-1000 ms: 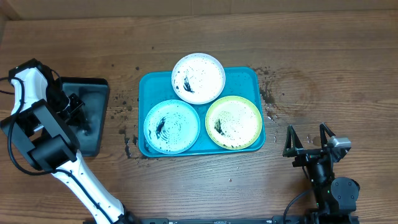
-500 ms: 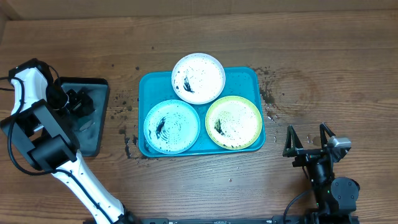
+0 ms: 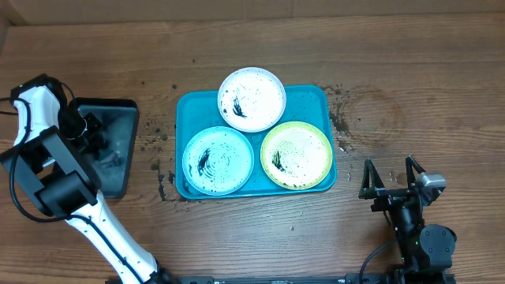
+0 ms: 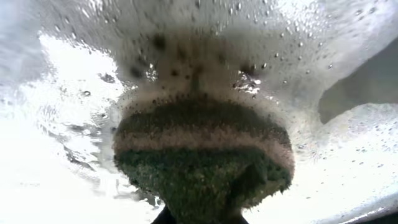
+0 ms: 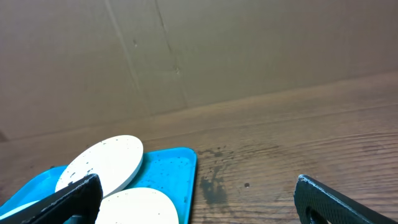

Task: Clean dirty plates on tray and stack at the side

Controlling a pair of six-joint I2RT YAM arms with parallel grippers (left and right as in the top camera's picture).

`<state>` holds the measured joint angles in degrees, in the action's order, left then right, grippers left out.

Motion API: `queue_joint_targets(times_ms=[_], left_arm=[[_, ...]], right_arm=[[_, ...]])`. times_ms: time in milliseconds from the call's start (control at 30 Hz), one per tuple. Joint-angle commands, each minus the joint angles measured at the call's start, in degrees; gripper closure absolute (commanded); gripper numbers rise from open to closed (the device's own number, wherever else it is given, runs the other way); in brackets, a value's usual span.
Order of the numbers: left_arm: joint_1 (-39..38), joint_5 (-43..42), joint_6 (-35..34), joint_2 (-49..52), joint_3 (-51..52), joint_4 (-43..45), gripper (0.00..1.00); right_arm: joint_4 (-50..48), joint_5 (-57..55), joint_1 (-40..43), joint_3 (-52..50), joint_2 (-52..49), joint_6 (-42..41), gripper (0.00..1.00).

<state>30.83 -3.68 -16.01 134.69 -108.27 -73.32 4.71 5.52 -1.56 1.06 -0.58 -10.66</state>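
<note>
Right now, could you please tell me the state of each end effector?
Left end effector: closed on the sponge.
Right end effector: open, holding nothing.

I see the tray (image 3: 312,101) mid-worktop (image 3: 410,71) with three plates on it: the far plate (image 3: 252,99) overhangs its far rim, and the left plate (image 3: 218,160) and right plate (image 3: 297,155) lie side by side along its near rim. The basin (image 3: 118,107) stands by the worktop's left edge, my left hand (image 3: 92,135) and the sponge (image 4: 202,158) in it. My right hand (image 3: 389,170) hangs near the near right corner, well apart from the tray
</note>
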Motion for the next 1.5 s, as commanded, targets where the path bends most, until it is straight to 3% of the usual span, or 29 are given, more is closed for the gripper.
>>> queue_joint_targets(times_ms=[0, 367, 667, 800, 900, 1067, 1167, 1233, 1467], left_arm=[[-0.1, -0.6, 0.4, 0.5, -1.2, -0.9, 0.96], [-0.2, -1.0, 0.4, 0.5, -22.3, -12.9, 0.96], [-0.3, -12.3, -1.0, 0.5, -39.0, -21.7, 0.96], [-0.3, -10.5, -1.0, 1.0, -37.0, -20.9, 0.95], [-0.8, -8.2, -1.4, 1.1, -30.0, -17.7, 0.96], [-0.8, -10.4, -1.4, 1.1, -18.4, -14.4, 0.96], [-0.2, -12.0, -2.5, 1.1, -17.6, -15.5, 0.96], [0.7, -17.0, -6.2, 1.0, -19.1, -17.3, 0.96], [4.2, -34.1, -7.2, 0.9, -22.8, -20.1, 0.96]], right_arm=[[-0.3, -0.6, -0.3, -0.6, 0.4, 0.2, 0.00], [-0.3, -0.6, -0.3, -0.6, 0.4, 0.2, 0.00], [-0.3, -0.6, -0.3, -0.6, 0.4, 0.2, 0.00], [-0.3, -0.6, -0.3, -0.6, 0.4, 0.2, 0.00], [-0.3, -0.6, -0.3, -0.6, 0.4, 0.2, 0.00], [-0.3, -0.6, -0.3, -0.6, 0.4, 0.2, 0.00], [-0.3, -0.6, -0.3, -0.6, 0.4, 0.2, 0.00], [-0.3, -0.6, -0.3, -0.6, 0.4, 0.2, 0.00], [-0.3, -0.6, -0.3, -0.6, 0.4, 0.2, 0.00]])
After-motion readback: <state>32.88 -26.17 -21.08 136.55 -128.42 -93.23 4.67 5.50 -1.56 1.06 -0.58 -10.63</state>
